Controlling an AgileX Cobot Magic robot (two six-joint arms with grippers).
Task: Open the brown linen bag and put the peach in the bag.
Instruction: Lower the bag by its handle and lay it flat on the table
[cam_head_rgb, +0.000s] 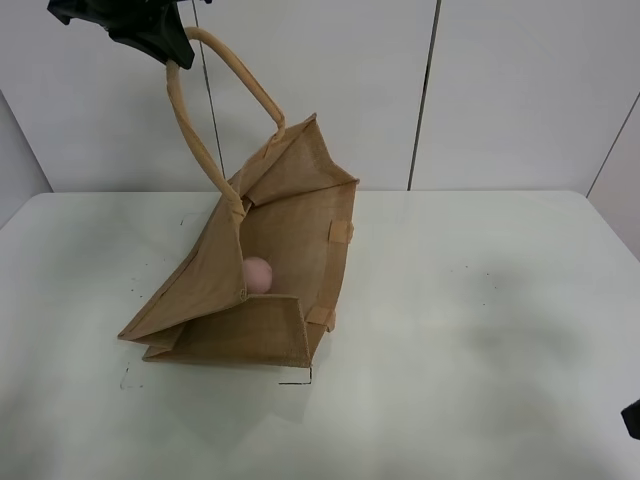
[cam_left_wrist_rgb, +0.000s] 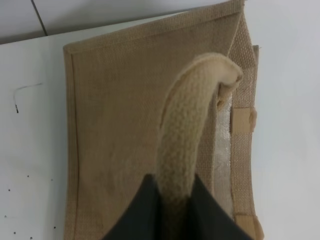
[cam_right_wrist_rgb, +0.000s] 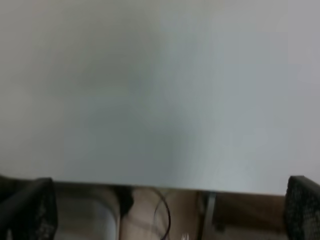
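Note:
The brown linen bag lies on the white table with its mouth pulled open upward. My left gripper is shut on one beige loop handle and holds it high above the table. The left wrist view shows the handle pinched in that gripper, above the bag's side panel. The peach sits inside the bag on its lower panel. My right gripper is at the table's front right edge, far from the bag; its fingers stand wide apart and hold nothing.
The bag's second handle is hidden. Small black marks are drawn on the table by the bag's base. The right wrist view shows the table's edge with floor and cables below. A white panelled wall stands behind the table.

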